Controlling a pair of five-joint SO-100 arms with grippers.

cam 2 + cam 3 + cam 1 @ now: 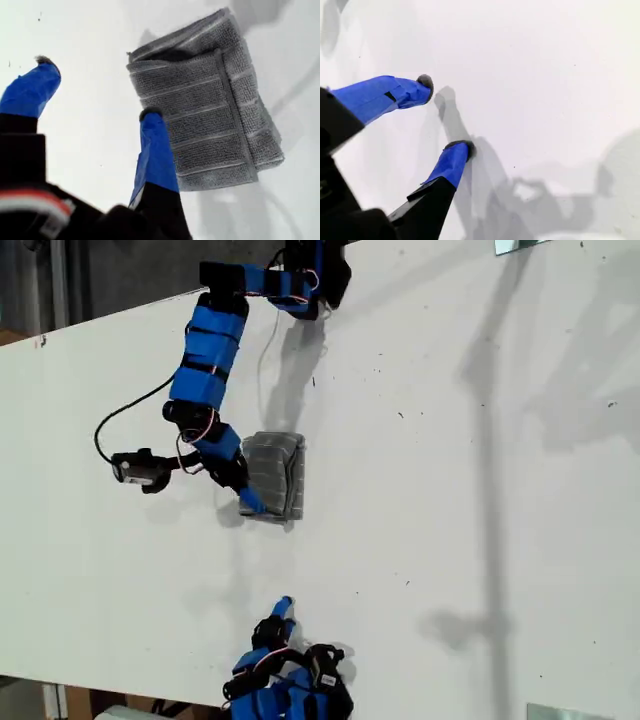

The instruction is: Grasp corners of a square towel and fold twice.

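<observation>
Two folds looked already made, by my judgement: the towel (273, 475) lay as a small layered rectangle on the white tabletop (450, 490), near the middle of the exterior view and a little toward its left. Its long axis ran roughly up and down in that view, with the stacked hemmed edges showing along one side in the first wrist view.

My first claw (97, 92) stood wide open with nothing held. One blue-taped finger (155, 145) lay over the towel's edge; I could not tell if it pressed down. The other finger (32, 90) hung over bare tabletop, well clear of the cloth. The towel therefore lay just to one side of that claw's gap, not between the jaws.

My second claw (445, 120) was also open and empty, over bare tabletop, with no cloth in its view. In the exterior view it sat near the bottom edge, well apart from the towel, so the first arm was much the nearer.

Nothing else stood near the towel; only a black cable (125, 410) looped beside the first arm.
</observation>
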